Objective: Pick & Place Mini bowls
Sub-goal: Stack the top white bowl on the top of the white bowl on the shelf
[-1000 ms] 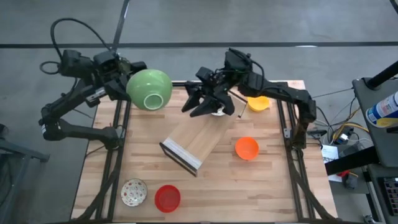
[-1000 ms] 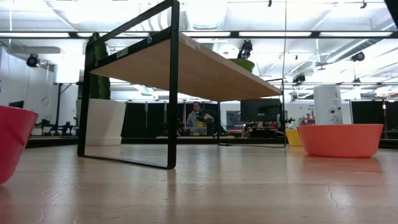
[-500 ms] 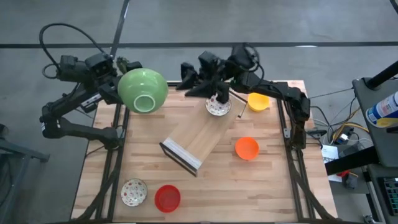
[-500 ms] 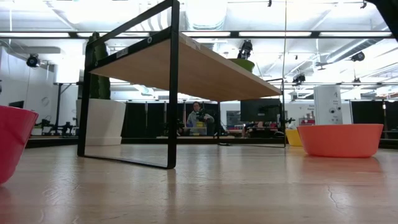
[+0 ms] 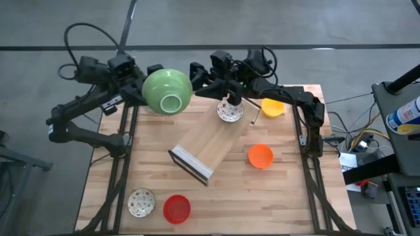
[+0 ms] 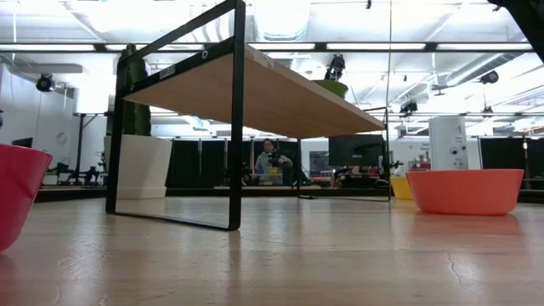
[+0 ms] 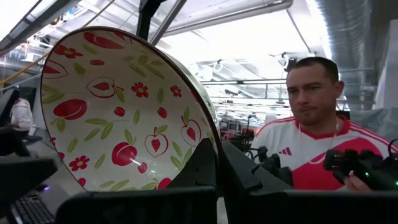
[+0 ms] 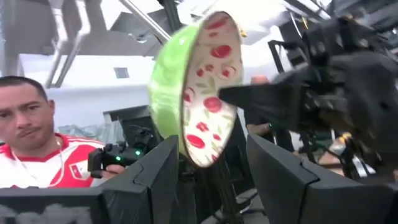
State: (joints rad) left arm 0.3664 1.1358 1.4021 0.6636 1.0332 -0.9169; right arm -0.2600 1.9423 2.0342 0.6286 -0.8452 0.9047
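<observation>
A: What is sitting on the light wooden slatted table [image 5: 275,196]?

B: A wooden shelf with a black metal frame [image 5: 200,152] is lying across its middle. Above the far edge, the left gripper [image 5: 136,90] is clamping narrow on the rim of a big round green bowl with a white strawberry-patterned inside [image 5: 167,92], holding it on its side in the air.

A: And the right gripper [image 5: 211,80]?

B: It is hanging part open and empty beside that bowl, above the far edge.

A: Where are the mini bowls?

B: 5 are showing: a speckled white one [image 5: 230,111] by the shelf's far end, yellow [image 5: 272,107] beside it, orange [image 5: 260,157] at the right, and red [image 5: 176,208] next to another speckled white [image 5: 141,202] at the near edge.
</observation>
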